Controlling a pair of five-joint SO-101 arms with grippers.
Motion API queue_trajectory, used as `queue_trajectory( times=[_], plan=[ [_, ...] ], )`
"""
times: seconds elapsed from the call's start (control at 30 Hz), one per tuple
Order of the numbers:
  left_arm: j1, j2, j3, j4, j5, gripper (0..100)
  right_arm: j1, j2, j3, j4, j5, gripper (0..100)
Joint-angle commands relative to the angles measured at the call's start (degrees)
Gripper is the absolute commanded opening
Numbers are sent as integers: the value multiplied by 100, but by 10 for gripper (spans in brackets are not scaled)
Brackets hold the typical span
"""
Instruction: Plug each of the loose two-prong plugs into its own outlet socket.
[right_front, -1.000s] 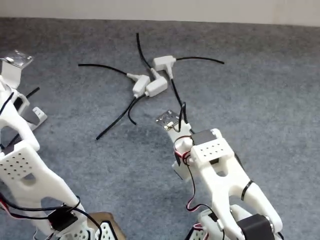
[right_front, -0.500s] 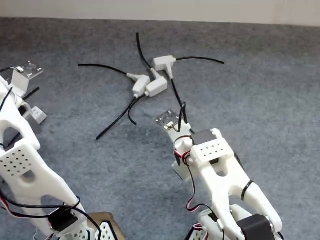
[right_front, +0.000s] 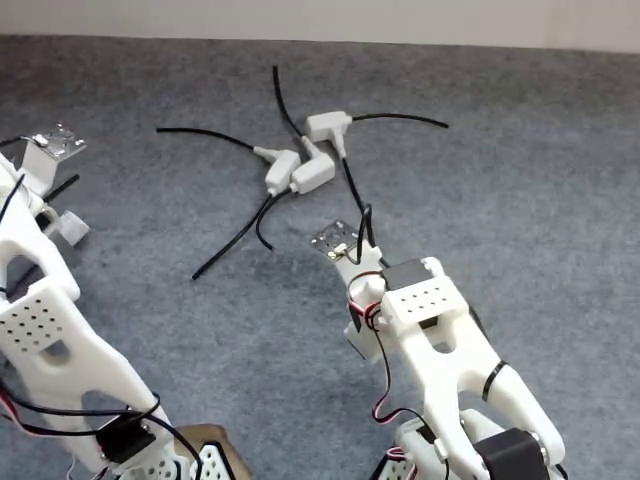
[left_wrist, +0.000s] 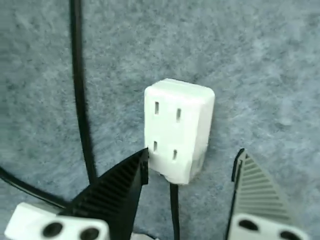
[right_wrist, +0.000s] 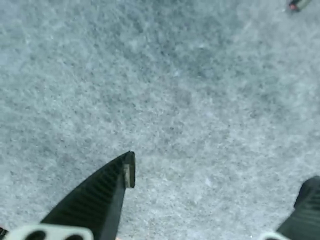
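Three plugs look done: outlet socket (left_wrist: 179, 127) at left empty, plugs (right_front: 312, 175) in their outlets far centre; left gripper (left_wrist: 192, 155) open over it, right gripper (right_wrist: 220, 170) open.

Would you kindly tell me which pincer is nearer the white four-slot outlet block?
Left. The left pincer hovers directly over the outlet block, open around it; the right pincer hangs over bare carpet, apart.

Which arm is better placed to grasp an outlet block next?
Left. The left end effector, open, hangs right at the white outlet block, with the block partly between its fingers. The right end effector, also open, faces grey carpet.
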Motion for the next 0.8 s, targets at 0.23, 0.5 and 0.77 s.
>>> queue_trajectory(
  times=[0.23,0.5,0.77],
  plan=[
    [48,13,48,-132,53,282,-66,-22,-119,92,79,464],
    [84,-180,-286,149,264,177,-66,-22,-119,75,79,464],
    [180,-769,-1156,1503,290,285,-66,-22,-127,84,79,464]
  ],
)
